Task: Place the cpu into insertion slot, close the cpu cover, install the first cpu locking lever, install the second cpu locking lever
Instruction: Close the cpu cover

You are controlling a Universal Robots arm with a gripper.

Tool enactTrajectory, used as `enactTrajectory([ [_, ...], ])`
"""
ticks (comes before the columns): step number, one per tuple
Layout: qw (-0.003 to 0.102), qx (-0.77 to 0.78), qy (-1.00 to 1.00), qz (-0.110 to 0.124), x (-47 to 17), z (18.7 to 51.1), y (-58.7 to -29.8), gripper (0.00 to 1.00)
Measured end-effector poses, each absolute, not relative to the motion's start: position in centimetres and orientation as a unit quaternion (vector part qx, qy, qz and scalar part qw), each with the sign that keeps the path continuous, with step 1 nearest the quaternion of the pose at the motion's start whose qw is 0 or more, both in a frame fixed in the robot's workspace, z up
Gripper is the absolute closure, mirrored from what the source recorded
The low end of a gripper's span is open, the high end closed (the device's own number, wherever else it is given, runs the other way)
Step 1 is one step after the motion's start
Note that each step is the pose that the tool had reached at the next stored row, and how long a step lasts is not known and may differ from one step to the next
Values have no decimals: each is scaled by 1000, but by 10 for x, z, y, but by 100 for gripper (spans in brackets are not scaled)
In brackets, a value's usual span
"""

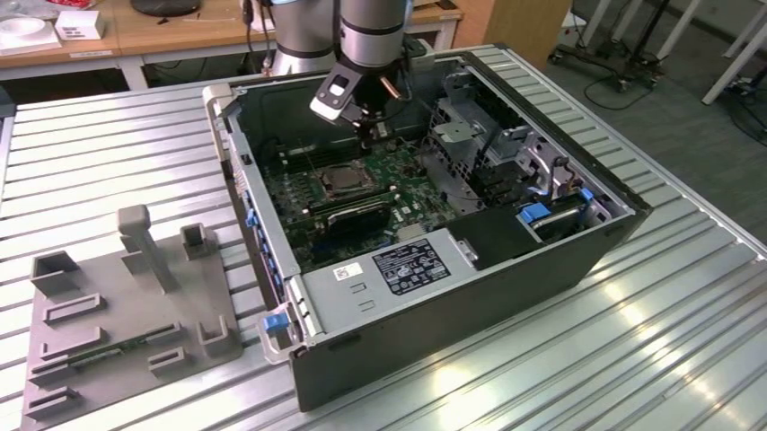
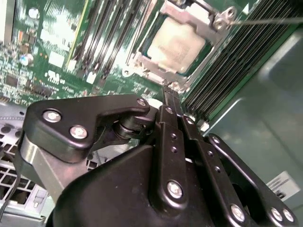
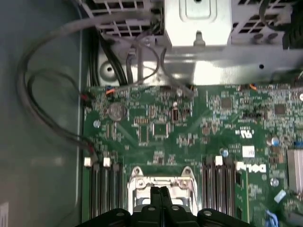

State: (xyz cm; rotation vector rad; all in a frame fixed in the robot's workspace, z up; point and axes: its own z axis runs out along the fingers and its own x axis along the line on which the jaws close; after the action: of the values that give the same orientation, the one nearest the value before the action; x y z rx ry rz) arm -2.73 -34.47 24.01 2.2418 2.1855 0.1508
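one cpu (image 2: 177, 45) lies seated just beyond the end effector (image 2: 167, 91) — pinched narrow, tips touching.

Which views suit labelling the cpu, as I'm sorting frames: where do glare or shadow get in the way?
Exterior view: light glares off the ribbed table, the case interior is dim; second wrist view: the cpu looks pale, washed by bright light; first wrist view: glare whitens the metal bracket, and the dark gripper covers part of the socket.

Green motherboard (image 3: 189, 123), grey cables (image 3: 52, 41), hand (image 3: 159, 193) with fingers pressed together above cpu cover (image 3: 137, 182)
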Motion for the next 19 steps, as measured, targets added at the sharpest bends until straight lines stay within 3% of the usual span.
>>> enactTrajectory([
  [19, 5, 715, 697, 49, -38, 239, -344, 89],
])
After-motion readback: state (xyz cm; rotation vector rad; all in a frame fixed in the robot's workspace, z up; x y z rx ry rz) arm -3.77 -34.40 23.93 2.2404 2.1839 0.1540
